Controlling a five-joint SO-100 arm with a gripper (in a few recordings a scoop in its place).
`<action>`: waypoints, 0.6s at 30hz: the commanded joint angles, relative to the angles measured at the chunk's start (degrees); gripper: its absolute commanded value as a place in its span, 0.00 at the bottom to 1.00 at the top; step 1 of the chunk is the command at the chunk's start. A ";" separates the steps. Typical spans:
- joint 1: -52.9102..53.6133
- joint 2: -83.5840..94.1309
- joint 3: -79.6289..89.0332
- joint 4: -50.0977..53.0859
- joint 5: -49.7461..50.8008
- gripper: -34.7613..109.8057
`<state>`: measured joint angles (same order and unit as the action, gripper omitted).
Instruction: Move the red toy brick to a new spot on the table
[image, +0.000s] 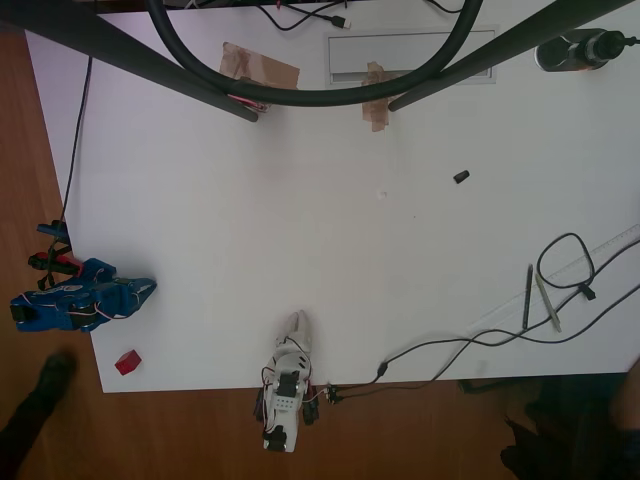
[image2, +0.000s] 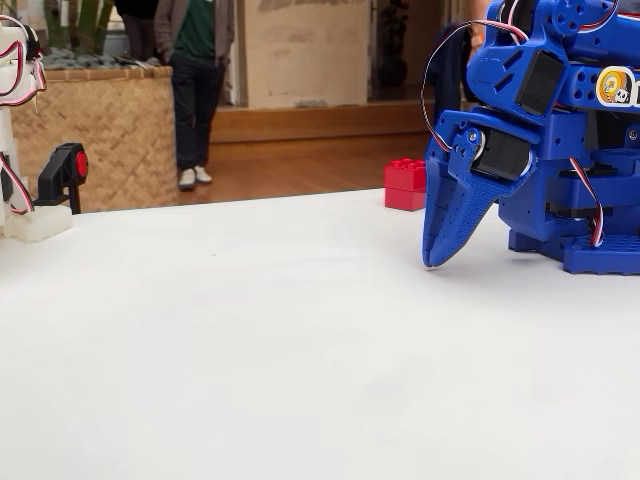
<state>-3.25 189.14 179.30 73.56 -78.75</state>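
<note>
The small red plastic toy brick sits at the white counter edge, lower left in the overhead view, so the blue jaws, clenched on nothing, could knock it off.

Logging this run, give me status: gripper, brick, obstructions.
Gripper shut, tip down at the table, holding nothing. Red toy brick sits apart near the table's edge. Nothing between them.

Red toy brick sits near the table corner, beside the blue hand
</note>
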 joint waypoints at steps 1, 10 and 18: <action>-0.09 2.20 -0.09 -0.70 -0.53 0.24; -0.09 2.20 0.62 0.00 -7.12 0.25; 0.00 2.20 1.58 -0.18 -10.02 0.25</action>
<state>-3.34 189.49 181.14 73.56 -88.33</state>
